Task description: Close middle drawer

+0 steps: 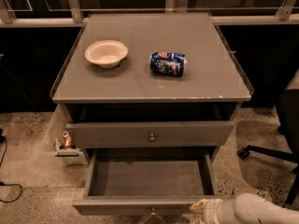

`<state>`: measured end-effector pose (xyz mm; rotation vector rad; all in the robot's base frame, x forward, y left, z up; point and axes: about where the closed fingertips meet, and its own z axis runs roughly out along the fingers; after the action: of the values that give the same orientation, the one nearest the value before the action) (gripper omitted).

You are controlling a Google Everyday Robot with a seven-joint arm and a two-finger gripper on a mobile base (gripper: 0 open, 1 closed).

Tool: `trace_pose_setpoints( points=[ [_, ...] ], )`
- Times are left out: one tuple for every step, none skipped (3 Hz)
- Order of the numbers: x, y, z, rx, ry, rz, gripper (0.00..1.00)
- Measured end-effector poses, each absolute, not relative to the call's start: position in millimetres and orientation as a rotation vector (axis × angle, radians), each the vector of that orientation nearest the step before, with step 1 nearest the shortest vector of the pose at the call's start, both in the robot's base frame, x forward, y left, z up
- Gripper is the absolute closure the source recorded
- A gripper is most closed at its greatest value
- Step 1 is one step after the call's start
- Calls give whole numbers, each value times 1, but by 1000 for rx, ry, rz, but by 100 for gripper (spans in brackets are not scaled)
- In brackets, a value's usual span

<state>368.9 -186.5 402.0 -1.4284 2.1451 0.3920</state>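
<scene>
The grey cabinet (154,85) stands in the middle of the camera view. Its middle drawer (140,204) is pulled far out, and its shallow grey tray (149,178) shows nothing inside. The drawer's small knob (152,213) is at the bottom edge of the view. The uppermost drawer (117,134) with its round knob (152,137) sits above it, slightly out. The lowest drawer is hidden. My gripper (200,207) is at the bottom right, at the right part of the middle drawer's front, with the white forearm (254,211) behind it.
A white bowl (106,53) and a crushed blue can (168,63) lie on the cabinet top. A small holder with a bottle (67,143) stands on the floor at the left. An office chair base (266,153) is at the right. A cable (9,190) lies at the left.
</scene>
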Motion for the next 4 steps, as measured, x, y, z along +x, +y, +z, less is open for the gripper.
trace_pose_setpoints(
  points=[
    [374, -186, 397, -1419, 2129, 401, 0],
    [400, -190, 392, -1413, 2114, 352, 19],
    [439, -201, 385, -1423, 2099, 274, 42],
    [492, -216, 384, -1453, 2067, 171, 65]
  ],
)
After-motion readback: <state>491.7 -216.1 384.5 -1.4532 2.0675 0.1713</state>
